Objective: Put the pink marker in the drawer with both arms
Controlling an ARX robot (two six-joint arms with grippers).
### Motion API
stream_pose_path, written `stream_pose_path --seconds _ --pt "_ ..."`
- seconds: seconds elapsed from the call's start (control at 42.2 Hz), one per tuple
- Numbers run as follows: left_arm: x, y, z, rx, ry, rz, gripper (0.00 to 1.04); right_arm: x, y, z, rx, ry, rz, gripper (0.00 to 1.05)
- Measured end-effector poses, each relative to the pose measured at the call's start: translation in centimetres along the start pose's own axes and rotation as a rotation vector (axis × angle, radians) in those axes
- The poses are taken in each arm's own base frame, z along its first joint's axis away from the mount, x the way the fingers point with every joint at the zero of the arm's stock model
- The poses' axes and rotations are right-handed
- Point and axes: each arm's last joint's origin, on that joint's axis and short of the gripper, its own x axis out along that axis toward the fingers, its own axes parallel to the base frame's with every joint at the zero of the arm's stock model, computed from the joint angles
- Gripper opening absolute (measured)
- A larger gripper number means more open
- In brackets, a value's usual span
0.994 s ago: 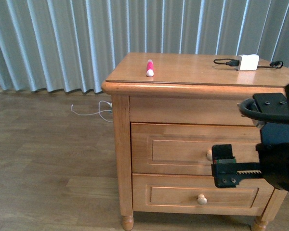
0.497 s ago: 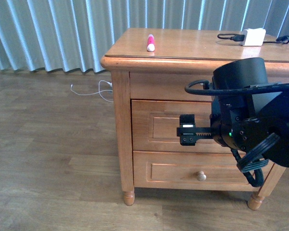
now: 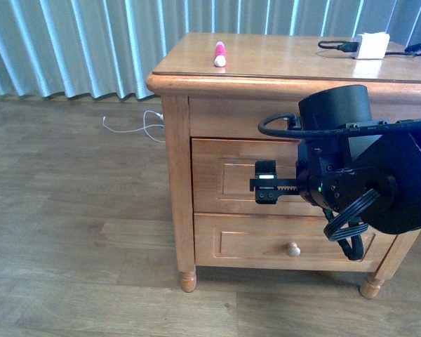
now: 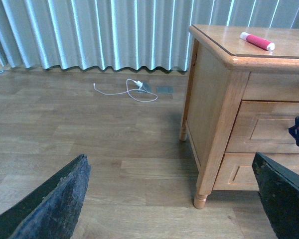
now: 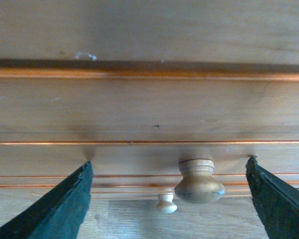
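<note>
Your cabinet (image 3: 175, 175) has its top drawer (image 3: 224, 175) shut. Your right gripper (image 5: 168, 162) faces it, jaws spread wide; your left gripper (image 4: 169, 158) hangs released over the floor (image 4: 89, 134). The knob (image 5: 199, 181) sits untouched between the right jaws. The pink marker (image 3: 219, 54) lies on the cabinet top.

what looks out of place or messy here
Little. A loose white cable lies tangled on the floor by the curtain. The marker lies on the cabinet top near its front edge; the drawer is shut. No spill or damage shows.
</note>
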Motion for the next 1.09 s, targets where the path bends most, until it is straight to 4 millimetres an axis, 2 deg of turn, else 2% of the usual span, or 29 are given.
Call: stream_pose_path --seconds 0.379,0.521,0.734,0.971,1.089 --pt "0.0 0.0 0.0 0.000 0.000 0.000 0.99 0.4 -0.6 -0.6 0.004 0.093 -0.018 0.24" --pt "0.0 0.0 0.0 0.000 0.000 0.000 0.99 -0.2 -0.7 -0.4 0.010 0.127 -0.002 0.22" --pt "0.0 0.0 0.0 0.000 0.000 0.000 0.99 -3.5 -1.0 -1.4 -0.006 0.218 0.033 0.22" --pt "0.0 0.0 0.0 0.000 0.000 0.000 0.99 -7.9 -1.8 -3.4 -0.025 0.273 0.102 0.22" --pt "0.0 0.0 0.0 0.000 0.000 0.000 0.99 -11.3 -2.5 -5.1 -0.053 0.304 0.140 0.22"
